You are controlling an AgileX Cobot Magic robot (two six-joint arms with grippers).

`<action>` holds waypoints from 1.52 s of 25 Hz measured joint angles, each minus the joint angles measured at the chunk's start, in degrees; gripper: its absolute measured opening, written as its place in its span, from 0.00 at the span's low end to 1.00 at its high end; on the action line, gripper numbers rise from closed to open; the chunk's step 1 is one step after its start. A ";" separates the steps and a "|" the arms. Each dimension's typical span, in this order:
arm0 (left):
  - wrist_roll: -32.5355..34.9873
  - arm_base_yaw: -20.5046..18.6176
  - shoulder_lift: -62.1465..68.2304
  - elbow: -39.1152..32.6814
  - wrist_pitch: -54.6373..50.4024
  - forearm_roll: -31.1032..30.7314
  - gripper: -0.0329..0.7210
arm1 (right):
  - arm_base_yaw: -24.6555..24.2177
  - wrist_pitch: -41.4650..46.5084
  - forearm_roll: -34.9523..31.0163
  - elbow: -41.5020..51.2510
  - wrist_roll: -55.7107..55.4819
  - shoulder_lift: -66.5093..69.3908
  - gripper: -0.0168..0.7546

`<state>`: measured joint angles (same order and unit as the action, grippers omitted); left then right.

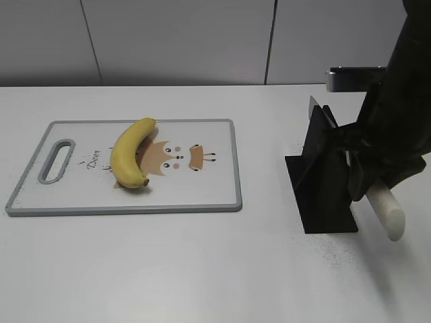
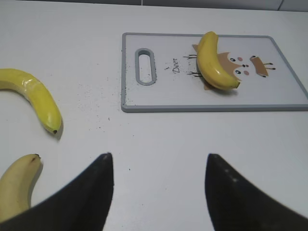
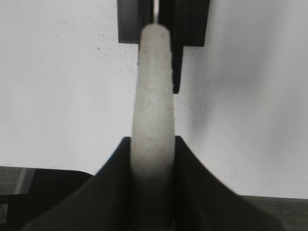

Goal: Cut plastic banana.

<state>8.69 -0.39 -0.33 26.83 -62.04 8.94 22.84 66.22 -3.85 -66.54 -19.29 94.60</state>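
Note:
The plastic banana (image 1: 131, 153) is yellow, whole and curved, with a brown tip, and lies on the white cutting board (image 1: 222, 168). It also shows in the left wrist view (image 2: 214, 62). My right gripper (image 1: 360, 182) is shut on the white handle of a knife (image 1: 388, 214), beside the black knife stand (image 1: 323, 195), well right of the board. In the right wrist view the handle (image 3: 153, 96) runs between the fingers (image 3: 153, 144) toward the stand (image 3: 190, 24). My left gripper (image 2: 159, 166) is open and empty over bare table, short of the board (image 2: 159, 98); the exterior view does not show it.
Two more yellow bananas lie on the table left of the board in the left wrist view, one (image 2: 36, 94) farther and one (image 2: 17, 185) close to the left finger. The board has a grey rim and a handle slot (image 1: 57, 160).

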 joint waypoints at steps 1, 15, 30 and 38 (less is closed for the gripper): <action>0.00 0.00 0.00 0.00 0.00 0.00 0.82 | 0.00 0.08 0.00 -0.25 -0.06 -0.39 0.23; 0.00 0.00 0.00 0.00 0.00 0.00 0.82 | 0.00 -0.15 2.95 -0.43 -2.00 -6.38 0.23; 0.00 0.00 0.00 0.00 0.00 0.00 0.82 | 0.00 -0.77 3.85 -3.78 -1.87 -9.42 0.23; 1.56 0.00 0.38 1.29 0.04 0.07 0.82 | 0.00 -0.01 3.85 -9.90 6.69 -9.46 0.23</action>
<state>10.25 -0.39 0.05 28.12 -62.00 9.01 22.84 66.21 0.00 -76.45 -12.59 85.14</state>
